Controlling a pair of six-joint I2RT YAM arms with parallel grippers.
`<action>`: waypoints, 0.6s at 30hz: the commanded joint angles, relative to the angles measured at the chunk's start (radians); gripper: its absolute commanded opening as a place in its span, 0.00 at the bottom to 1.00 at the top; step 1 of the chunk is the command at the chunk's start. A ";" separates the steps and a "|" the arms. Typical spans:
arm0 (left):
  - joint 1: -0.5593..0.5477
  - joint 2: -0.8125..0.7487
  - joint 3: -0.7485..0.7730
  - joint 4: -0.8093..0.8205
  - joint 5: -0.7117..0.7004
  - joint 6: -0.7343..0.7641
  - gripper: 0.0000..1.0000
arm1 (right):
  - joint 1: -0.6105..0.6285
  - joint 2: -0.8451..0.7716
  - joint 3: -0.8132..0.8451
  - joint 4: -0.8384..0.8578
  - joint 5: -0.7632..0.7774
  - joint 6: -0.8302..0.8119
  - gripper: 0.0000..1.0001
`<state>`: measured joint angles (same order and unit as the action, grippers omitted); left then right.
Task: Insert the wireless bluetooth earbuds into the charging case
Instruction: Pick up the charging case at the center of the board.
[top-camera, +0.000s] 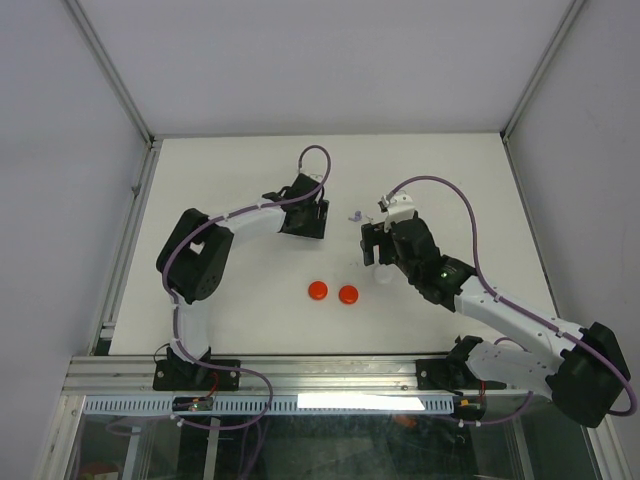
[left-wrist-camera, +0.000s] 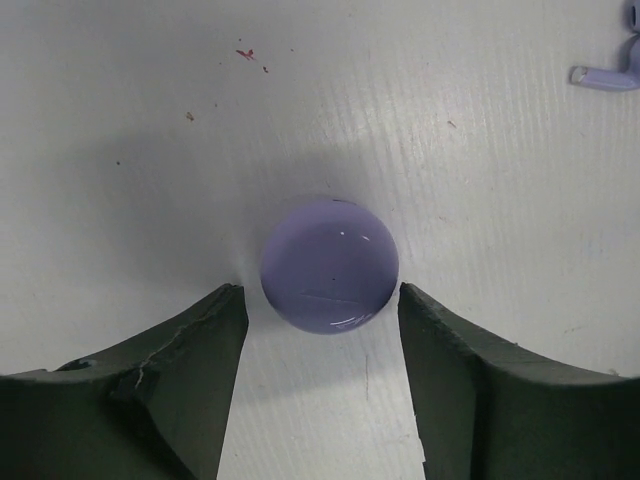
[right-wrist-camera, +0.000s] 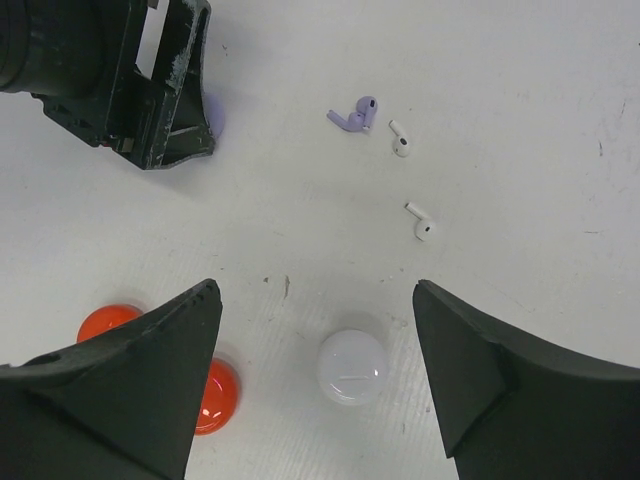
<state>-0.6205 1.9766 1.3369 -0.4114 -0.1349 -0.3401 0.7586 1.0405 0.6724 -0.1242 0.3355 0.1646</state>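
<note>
- Jaws of left gripper (left-wrist-camera: 320, 292) apart, flanking lilac disc (left-wrist-camera: 330, 265), not clamped.
- Right gripper (right-wrist-camera: 316, 290) spread wide above white disc (right-wrist-camera: 352, 367).
- Two lilac earbuds and two white earbuds (right-wrist-camera: 400, 139) lie loose on table (right-wrist-camera: 540, 90) beyond it.

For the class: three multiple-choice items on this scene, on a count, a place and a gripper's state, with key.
1. How many red discs are there? A one; B two; C three.
2. Where is the lilac disc? A touching a red disc; B lifted in the air; C within the left gripper.
3. The right gripper is: A open over the white disc; B shut on it; C shut on a red disc.
Key: 1 B, two lie side by side; 2 C, the left wrist view shows it between the jaws; 3 A, its jaws stand apart, the disc untouched.
</note>
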 joint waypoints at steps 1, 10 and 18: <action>-0.009 0.008 0.013 0.015 -0.007 0.046 0.58 | -0.004 -0.023 0.006 0.050 -0.014 0.020 0.81; -0.010 -0.103 -0.071 0.071 0.015 0.155 0.40 | -0.028 0.009 0.061 -0.019 -0.100 0.028 0.81; -0.026 -0.302 -0.209 0.130 0.074 0.322 0.39 | -0.100 0.026 0.128 -0.076 -0.309 0.039 0.82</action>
<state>-0.6243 1.8244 1.1702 -0.3645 -0.1127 -0.1493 0.6941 1.0595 0.7181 -0.1989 0.1734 0.1837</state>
